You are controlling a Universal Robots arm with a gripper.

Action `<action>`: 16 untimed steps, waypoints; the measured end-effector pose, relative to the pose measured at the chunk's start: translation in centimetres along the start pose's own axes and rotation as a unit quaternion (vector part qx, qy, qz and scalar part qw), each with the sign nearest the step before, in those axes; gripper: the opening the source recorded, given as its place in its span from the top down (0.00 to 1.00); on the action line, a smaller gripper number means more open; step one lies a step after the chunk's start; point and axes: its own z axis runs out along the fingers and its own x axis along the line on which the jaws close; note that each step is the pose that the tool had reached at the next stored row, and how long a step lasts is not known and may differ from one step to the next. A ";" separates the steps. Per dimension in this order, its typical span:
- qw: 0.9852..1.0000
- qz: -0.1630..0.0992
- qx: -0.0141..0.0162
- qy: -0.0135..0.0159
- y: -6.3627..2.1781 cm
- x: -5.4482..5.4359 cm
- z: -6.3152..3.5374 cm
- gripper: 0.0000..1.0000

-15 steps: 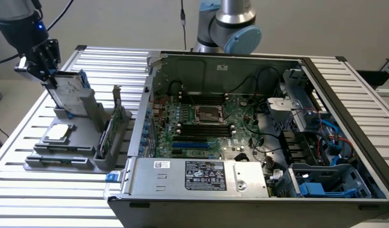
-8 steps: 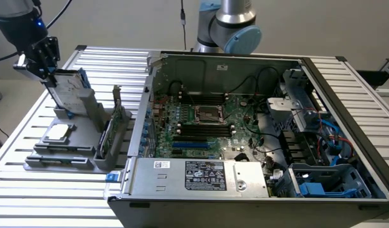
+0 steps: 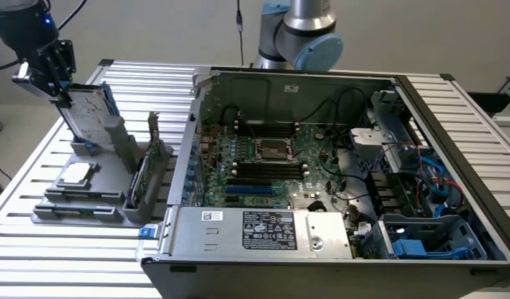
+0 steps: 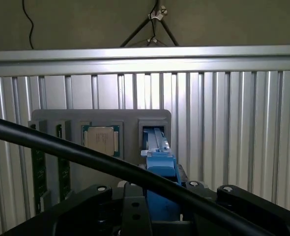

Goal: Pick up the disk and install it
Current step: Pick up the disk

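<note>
The disk (image 3: 90,118), a flat silver-grey drive in a blue carrier, stands on edge at the exterior view's far left. Its lower end sits in a slot of the grey holder (image 3: 101,202). My gripper (image 3: 63,93) is shut on the disk's upper end, hanging from the black wrist above it. In the wrist view the disk's blue carrier (image 4: 159,169) runs from between my gripper's (image 4: 160,199) black jaws down into the holder's slot (image 4: 152,133).
A small square silver chip (image 3: 78,174) lies on the holder beside the disk. Green boards (image 3: 147,171) stand upright at the holder's right side. The open computer case (image 3: 200,124) takes up the slatted metal table's (image 3: 38,249) middle and right. A black cable (image 4: 61,150) crosses the wrist view.
</note>
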 end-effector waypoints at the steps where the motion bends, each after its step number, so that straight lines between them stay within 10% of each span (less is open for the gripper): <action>1: 1.000 0.000 0.000 0.000 -0.01 0.0 -0.29 0.67; 16: 1.000 0.000 -0.002 -0.002 -2.09 0.0 -6.71 0.67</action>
